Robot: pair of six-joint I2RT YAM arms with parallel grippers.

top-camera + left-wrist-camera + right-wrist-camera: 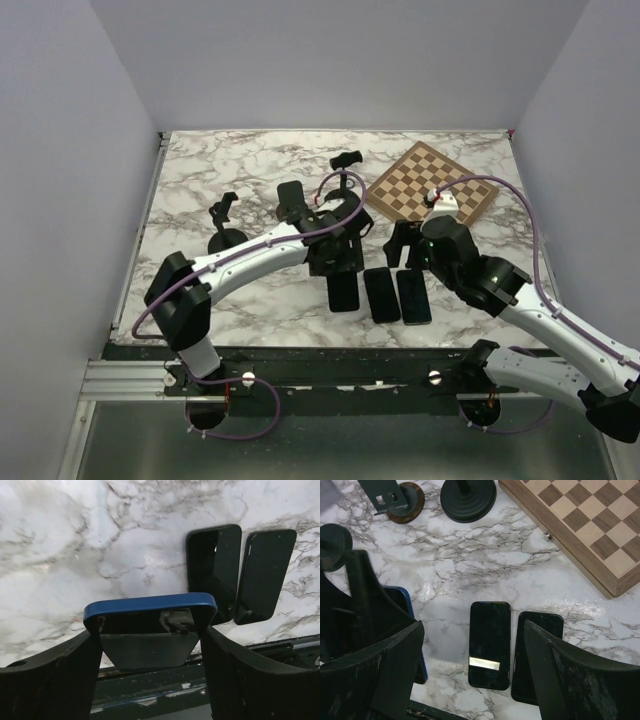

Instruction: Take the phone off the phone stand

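A phone in a blue case (150, 625) sits between the fingers of my left gripper (150, 640), which is shut across its width. In the top view this phone (343, 292) hangs low over the near part of the marble table (200, 180), below the left gripper (340, 265); I cannot tell whether it touches the table. Three black phone stands (225, 225) (290, 200) (345, 165) stand behind it, each without a phone. My right gripper (472, 627) is open with nothing in it, above two dark phones (490, 645) (537, 655) that lie flat.
A wooden chessboard (430, 182) lies at the back right of the table. Two stand bases (402, 497) (468, 495) show at the top of the right wrist view. The table's near edge with a dark rail (330, 360) runs just below the phones.
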